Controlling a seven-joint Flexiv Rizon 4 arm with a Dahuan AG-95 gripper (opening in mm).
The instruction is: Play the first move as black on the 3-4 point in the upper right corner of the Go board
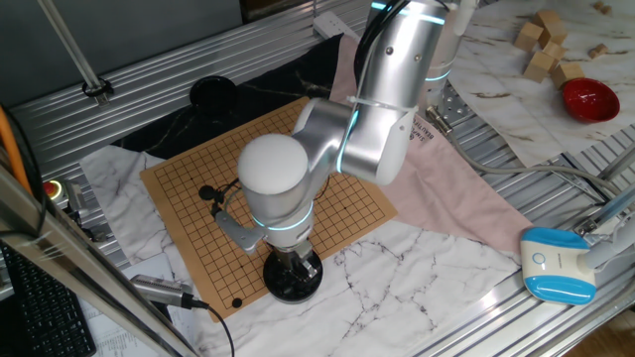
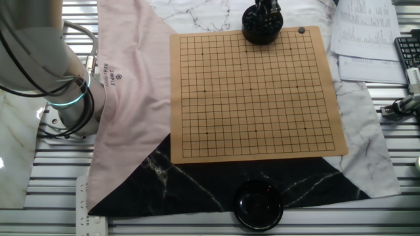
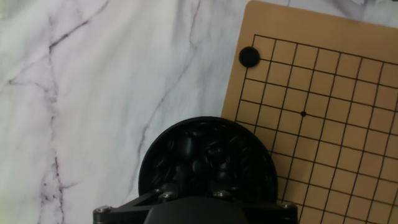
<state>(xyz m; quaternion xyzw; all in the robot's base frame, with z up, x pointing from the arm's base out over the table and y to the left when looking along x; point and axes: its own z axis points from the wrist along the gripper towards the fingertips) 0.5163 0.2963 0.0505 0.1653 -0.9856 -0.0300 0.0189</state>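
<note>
Your gripper [image 1: 294, 266] is above the bowl of black stones [image 3: 208, 163], which sits on the edge of the Go board [image 2: 256, 98] where it meets the marble-print cloth [image 3: 93, 93]. Can't tell if the fingers are spread or pinched; the wrist body hides them in every view. The board lies flat mid-table, partly on the pink cloth [image 2: 131, 78], partly on black marble-print cloth [image 2: 197, 187]. One black stone [image 3: 249, 56] sits on the board's edge line, one intersection from the corner, near the bowl. A second, empty-looking black bowl [image 2: 258, 204] sits off the board's opposite edge. Red bowl [image 1: 589, 98] and wooden blocks [image 1: 541, 45] are close together.
</note>
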